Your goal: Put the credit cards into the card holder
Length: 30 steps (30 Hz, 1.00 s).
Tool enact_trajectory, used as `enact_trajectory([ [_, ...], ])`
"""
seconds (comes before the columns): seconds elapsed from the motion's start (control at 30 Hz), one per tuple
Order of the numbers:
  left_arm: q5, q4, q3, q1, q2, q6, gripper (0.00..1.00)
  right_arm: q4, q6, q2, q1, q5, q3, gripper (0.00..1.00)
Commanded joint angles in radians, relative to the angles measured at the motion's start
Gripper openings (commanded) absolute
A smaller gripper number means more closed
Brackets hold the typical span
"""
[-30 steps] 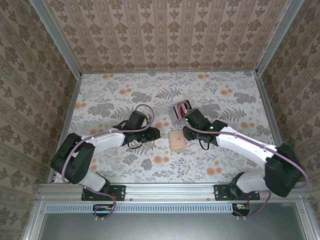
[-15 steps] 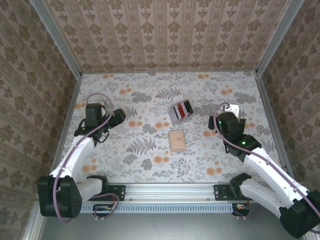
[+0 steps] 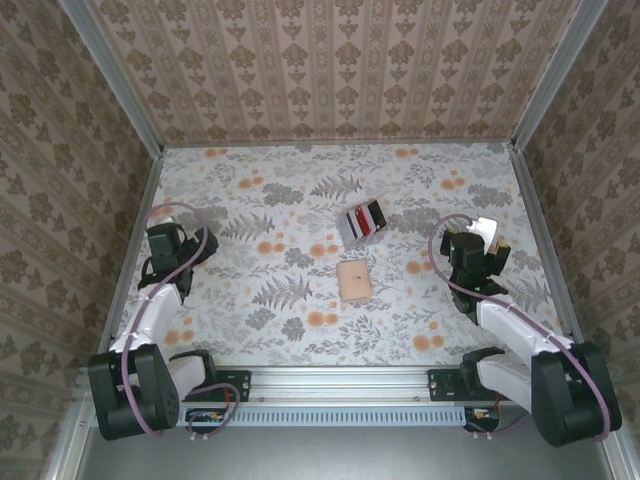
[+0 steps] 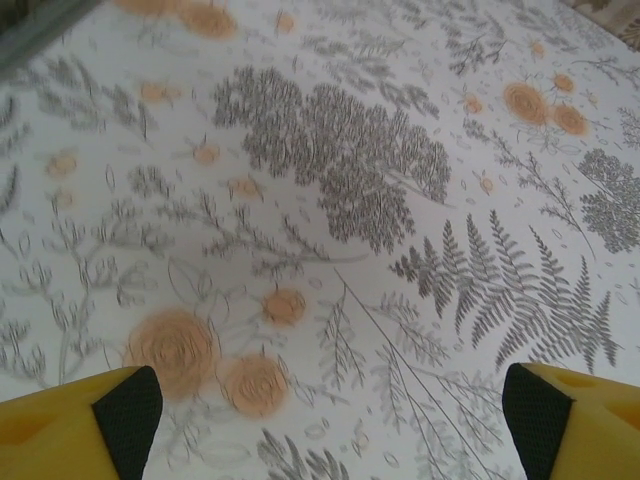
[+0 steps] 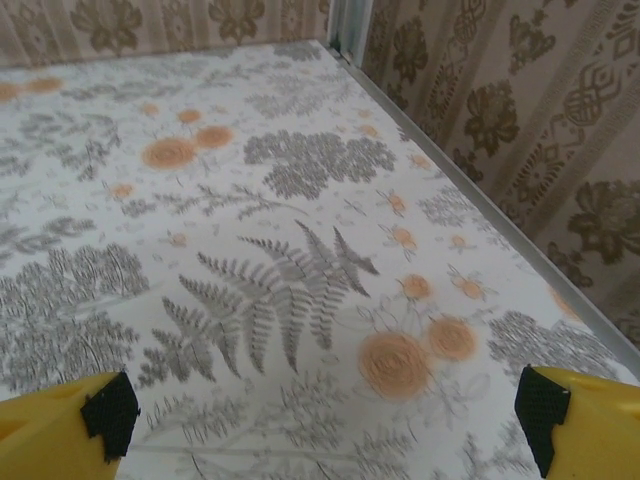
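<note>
left fingers (image 4: 128, 410) spread, empty | right fingers (image 5: 545, 415) spread, empty | credit cards (image 3: 361, 221) in card holder (image 3: 353, 280)

Floral tablecloth (image 3: 250, 200), grey ferns, orange blooms; damask-patterned walls (image 3: 340, 70); metal rail (image 3: 340, 382) at near edge.

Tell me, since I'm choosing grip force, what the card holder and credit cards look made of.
The card holder: likely rigid plastic, judging by its clear or greyish sides. The credit cards: probably thin plastic, with flat, crisp red, white and dark faces; finish unclear.
</note>
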Motion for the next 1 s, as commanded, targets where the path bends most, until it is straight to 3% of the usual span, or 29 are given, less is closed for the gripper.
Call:
enact_trajectory([
  [0.0, -0.064, 0.219, -0.042, 0.002, 0.025, 0.169, 0.93, 0.280, -0.035, 0.075, -0.028, -0.081, -0.035, 1.00],
  [0.13, -0.084, 0.388, -0.097, 0.002, 0.088, 0.255, 0.93, 0.335, -0.006, 0.192, -0.049, -0.066, 0.006, 1.00],
  [0.23, -0.086, 0.563, -0.151, 0.002, 0.135, 0.263, 0.94, 0.372, -0.066, 0.234, -0.050, -0.133, 0.025, 1.00],
  [0.37, -0.058, 0.774, -0.186, 0.004, 0.249, 0.265, 1.00, 0.549, -0.115, 0.276, -0.051, -0.188, -0.029, 1.00],
  [0.43, -0.045, 0.811, -0.179, 0.003, 0.294, 0.273, 1.00, 0.626, -0.126, 0.337, -0.053, -0.208, -0.041, 1.00],
  [0.63, 0.010, 0.827, -0.172, -0.017, 0.314, 0.322, 1.00, 0.590, -0.158, 0.393, -0.073, -0.360, 0.000, 1.00],
  [0.7, 0.058, 0.864, -0.182, -0.036, 0.327, 0.361, 1.00, 0.670, -0.171, 0.466, -0.073, -0.350, 0.002, 1.00],
  [0.83, 0.113, 0.947, -0.155, -0.099, 0.450, 0.471, 1.00, 0.595, -0.158, 0.443, -0.075, -0.355, 0.019, 1.00],
  [0.87, 0.117, 0.858, -0.117, -0.104, 0.441, 0.477, 1.00, 0.598, -0.157, 0.442, -0.077, -0.356, 0.019, 1.00],
  [0.97, 0.047, 0.852, -0.119, -0.109, 0.437, 0.450, 1.00, 0.601, -0.158, 0.445, -0.076, -0.356, 0.019, 1.00],
])
